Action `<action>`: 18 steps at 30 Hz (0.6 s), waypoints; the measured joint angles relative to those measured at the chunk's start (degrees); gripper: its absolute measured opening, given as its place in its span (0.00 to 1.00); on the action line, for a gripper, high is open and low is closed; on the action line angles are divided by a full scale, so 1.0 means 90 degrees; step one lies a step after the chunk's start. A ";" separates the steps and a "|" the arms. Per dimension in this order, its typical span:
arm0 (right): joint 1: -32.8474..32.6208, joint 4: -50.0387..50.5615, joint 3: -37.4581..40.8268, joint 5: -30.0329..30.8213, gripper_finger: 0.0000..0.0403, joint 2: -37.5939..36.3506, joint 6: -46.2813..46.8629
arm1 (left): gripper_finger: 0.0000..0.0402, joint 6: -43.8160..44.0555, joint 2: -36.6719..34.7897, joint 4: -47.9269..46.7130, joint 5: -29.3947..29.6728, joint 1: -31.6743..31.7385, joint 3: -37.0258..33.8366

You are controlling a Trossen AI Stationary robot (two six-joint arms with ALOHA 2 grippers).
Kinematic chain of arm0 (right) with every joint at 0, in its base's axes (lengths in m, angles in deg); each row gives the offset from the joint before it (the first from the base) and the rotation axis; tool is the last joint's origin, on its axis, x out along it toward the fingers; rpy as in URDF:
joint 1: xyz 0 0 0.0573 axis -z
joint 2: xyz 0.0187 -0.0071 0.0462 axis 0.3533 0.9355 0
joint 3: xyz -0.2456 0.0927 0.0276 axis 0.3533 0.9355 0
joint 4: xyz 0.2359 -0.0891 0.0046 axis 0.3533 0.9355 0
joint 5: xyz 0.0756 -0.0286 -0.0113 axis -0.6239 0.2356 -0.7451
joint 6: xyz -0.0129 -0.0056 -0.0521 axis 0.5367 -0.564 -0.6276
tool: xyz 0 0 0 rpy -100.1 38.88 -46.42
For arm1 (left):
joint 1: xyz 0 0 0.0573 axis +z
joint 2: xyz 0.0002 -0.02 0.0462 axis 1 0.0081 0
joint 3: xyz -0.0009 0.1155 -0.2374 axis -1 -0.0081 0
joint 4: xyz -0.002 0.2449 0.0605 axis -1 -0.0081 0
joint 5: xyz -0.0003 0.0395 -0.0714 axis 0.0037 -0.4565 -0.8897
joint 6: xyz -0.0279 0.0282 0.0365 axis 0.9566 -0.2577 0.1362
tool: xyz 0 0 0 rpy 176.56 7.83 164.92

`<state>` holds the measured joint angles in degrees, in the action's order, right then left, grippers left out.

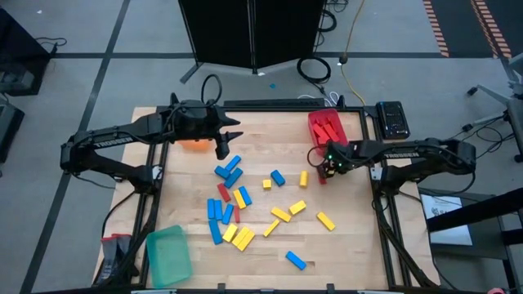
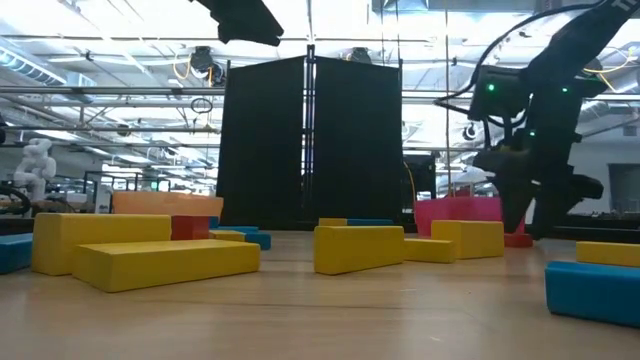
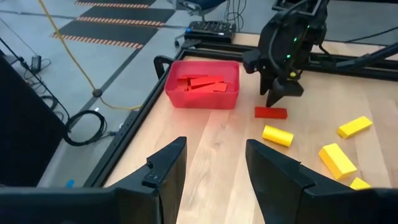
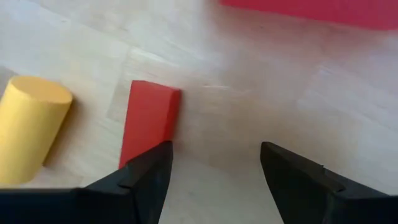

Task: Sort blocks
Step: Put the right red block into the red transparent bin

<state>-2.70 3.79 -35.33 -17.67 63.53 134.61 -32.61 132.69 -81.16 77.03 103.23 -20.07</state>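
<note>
A: What colours are the blocks point(image 1: 245, 214)?
B: Red, blue, yellow, on pale wood table point(image 1: 351, 237).
A: Trays?
B: Red tray point(image 1: 327, 126), orange tray point(image 1: 194, 144), green tray point(image 1: 168, 255). Arms are black.

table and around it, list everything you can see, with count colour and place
blue blocks: about ten, blue, mostly left of centre, one near the front edge
yellow blocks: about ten, yellow, centre and front of the table
red blocks: about three loose, red, two in the left cluster, one under the right hand; more in the red tray
red tray: one, red, back right
orange tray: one, orange, back left, under the left arm
green tray: one, green, front left corner
table: one, pale wood
left hand: open, empty, near the orange tray
right hand: open, low over a red block by the red tray
</note>
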 joint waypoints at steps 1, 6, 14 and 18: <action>-0.0032 -0.0022 0.0000 0.0000 0.60 0.0000 -0.0010 | 0.43 0.0000 0.0000 -0.0015 0.0000 0.0000 0.0000; -0.0146 -0.0403 0.0000 -0.0117 0.60 -0.0140 0.0249 | 0.43 0.0122 0.0000 -0.0017 0.0001 0.0000 0.0000; -0.0411 -0.0942 -0.0002 -0.0227 0.60 -0.0480 0.0251 | 0.43 0.0136 0.0000 -0.0017 0.0000 0.0000 0.0000; -0.0533 -0.0773 -0.0002 -0.0035 0.60 -0.0316 0.0088 | 0.43 0.0136 0.0000 -0.0018 0.0000 0.0000 0.0000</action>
<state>-7.49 -3.17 -35.35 -17.99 60.69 135.41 -31.38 132.69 -81.33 77.03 103.23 -20.07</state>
